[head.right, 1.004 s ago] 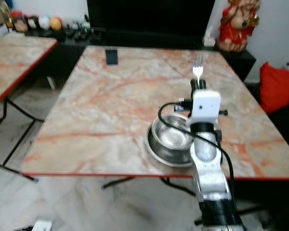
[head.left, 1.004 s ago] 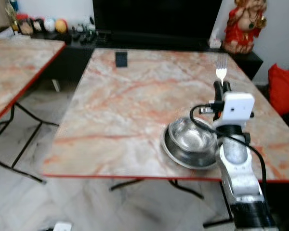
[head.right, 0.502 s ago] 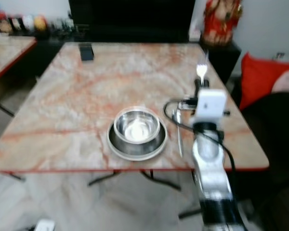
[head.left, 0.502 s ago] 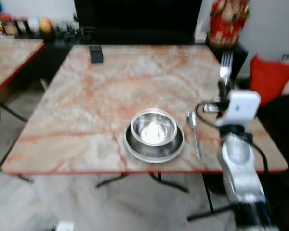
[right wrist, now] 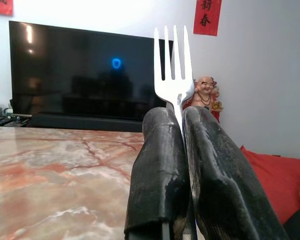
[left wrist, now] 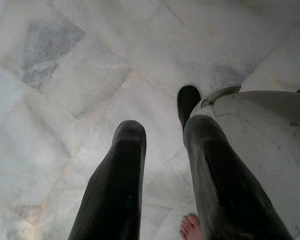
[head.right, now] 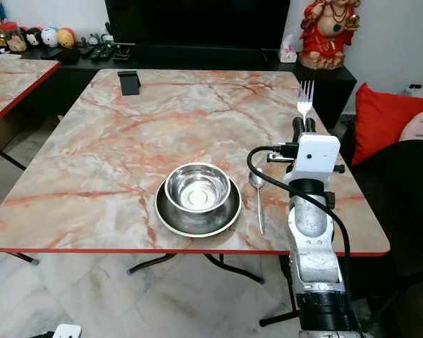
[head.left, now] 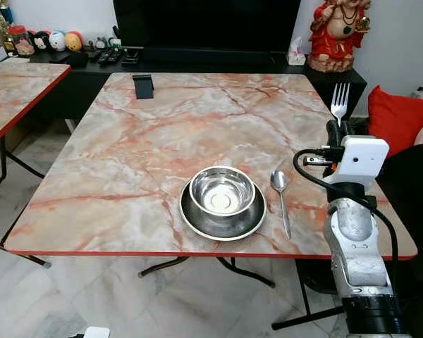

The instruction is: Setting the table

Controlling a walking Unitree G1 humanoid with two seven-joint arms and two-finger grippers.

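Right wrist view: right gripper (right wrist: 179, 120) clamped on upright fork (right wrist: 172, 70), left gripper (left wrist: 160, 132) parted

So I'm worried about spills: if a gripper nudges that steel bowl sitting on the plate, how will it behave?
The bowl looks like thin polished steel, so it is probably light and stiff. It rests loose on the smooth plate, so a nudge would likely slide it rather than tip it, given its low, wide shape. It could bump the spoon beside it.

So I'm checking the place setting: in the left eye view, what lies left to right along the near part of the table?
Bowl on its plate → spoon → fork, held upright in the right gripper.
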